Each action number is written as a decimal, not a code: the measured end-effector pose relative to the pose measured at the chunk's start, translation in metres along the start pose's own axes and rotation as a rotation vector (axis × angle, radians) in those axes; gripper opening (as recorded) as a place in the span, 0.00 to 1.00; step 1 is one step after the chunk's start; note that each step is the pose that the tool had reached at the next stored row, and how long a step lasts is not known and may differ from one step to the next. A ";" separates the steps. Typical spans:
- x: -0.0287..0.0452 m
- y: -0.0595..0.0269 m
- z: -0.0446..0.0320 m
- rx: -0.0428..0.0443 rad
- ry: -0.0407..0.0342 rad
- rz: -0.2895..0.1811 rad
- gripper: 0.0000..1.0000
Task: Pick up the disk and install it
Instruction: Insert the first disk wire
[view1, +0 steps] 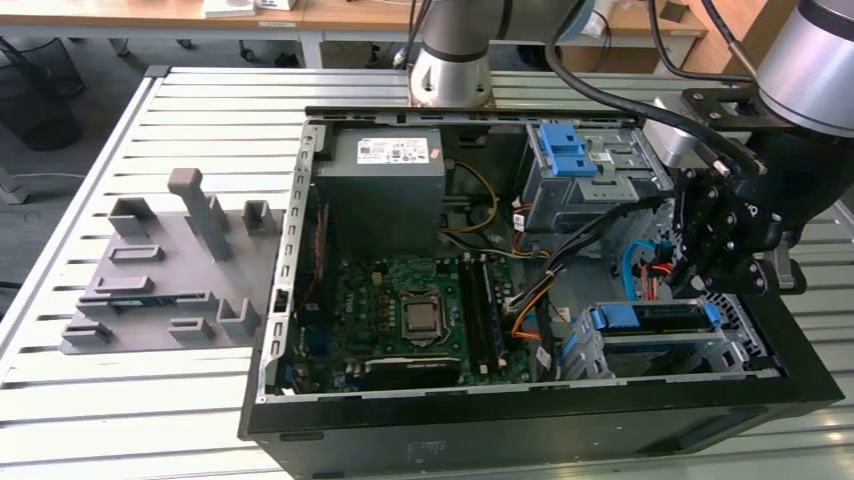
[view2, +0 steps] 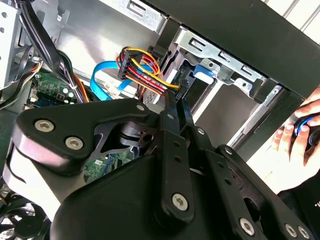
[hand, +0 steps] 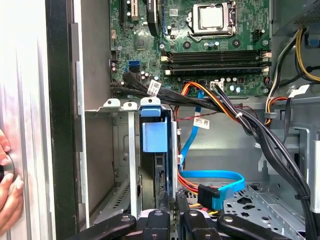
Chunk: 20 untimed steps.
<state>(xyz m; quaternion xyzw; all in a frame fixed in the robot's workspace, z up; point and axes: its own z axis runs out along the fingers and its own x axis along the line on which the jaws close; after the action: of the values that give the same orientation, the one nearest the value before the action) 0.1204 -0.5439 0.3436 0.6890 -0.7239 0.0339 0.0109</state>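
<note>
Exterior view: the open computer case (view1: 534, 425) lies on the slatted table (view1: 134, 420). My fingers (view1: 689, 283) hang over the case at the exterior view's right, just above the near drive cage (view1: 694, 355). The disk (view1: 654, 318) sits in that cage, with blue bracket ends at both sides.

Second wrist view: my fingers (view2: 175, 102) are nearly closed, most likely on something between them. The tips are near the wire bundle (view2: 142, 70). The disk (view2: 204, 70) shows its blue bracket in the cage beyond. A person's hand (view2: 295, 142) is outside the case wall.

First wrist view: the disk (hand: 151, 135) stands on edge in the cage slot, just beside my fingers (hand: 178, 202). I cannot tell whether they touch it. The blue flat cable (hand: 210, 177) curls by the tips, and the motherboard (hand: 210, 45) lies far beyond.
</note>
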 end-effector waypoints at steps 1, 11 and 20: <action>0.0000 0.0000 0.0000 0.0000 0.0000 0.000 0.18; 0.0000 0.0000 0.0002 -0.0061 0.0001 0.000 0.18; 0.0002 -0.0032 0.0023 -0.0307 0.0001 -0.002 0.18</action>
<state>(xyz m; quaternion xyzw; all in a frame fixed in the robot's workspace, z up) 0.1236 -0.5444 0.3414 0.6894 -0.7237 0.0228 0.0216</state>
